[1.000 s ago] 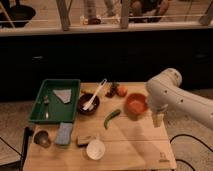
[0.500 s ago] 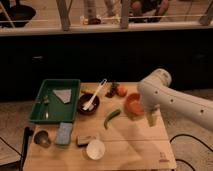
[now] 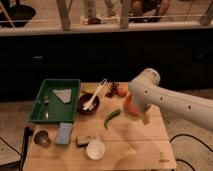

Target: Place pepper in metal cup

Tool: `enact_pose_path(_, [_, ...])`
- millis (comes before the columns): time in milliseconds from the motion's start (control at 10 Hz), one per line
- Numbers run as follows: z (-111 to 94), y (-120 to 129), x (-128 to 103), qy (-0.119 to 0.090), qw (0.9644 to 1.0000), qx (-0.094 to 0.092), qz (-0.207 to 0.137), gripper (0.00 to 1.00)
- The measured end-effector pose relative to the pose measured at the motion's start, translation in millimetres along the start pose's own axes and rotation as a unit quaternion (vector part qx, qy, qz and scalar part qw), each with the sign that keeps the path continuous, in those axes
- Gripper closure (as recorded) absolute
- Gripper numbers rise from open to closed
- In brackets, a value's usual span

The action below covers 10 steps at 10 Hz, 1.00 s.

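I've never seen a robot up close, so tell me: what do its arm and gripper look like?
The arm is a thick, smooth white tube with a rounded joint and small dark dots along its side. The gripper, at its tip by the orange bowl, is pale cream. No cables show on it.

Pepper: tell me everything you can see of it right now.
The pepper is a long, slim, slightly curved green chili with a smooth-looking skin. It lies flat on the wooden table, slanting from lower left to upper right, between the dark bowl on its left and the orange bowl on its right. Only the tabletop seems to touch it. The hand hangs just right of its upper end, apart from it and holding nothing.
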Motion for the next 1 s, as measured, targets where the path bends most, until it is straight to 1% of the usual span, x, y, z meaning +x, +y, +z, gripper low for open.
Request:
enact_pose_path(400, [6,-13,-9,-0.003,0.9995,0.002,-0.031,0.20])
enact_pose_path(600, [8,-22,-20,-0.008,0.9985,0.003,-0.053,0.20])
enact_pose_path(1000, [12,-35,-29,-0.016,0.9963,0.004,-0.084,0.20])
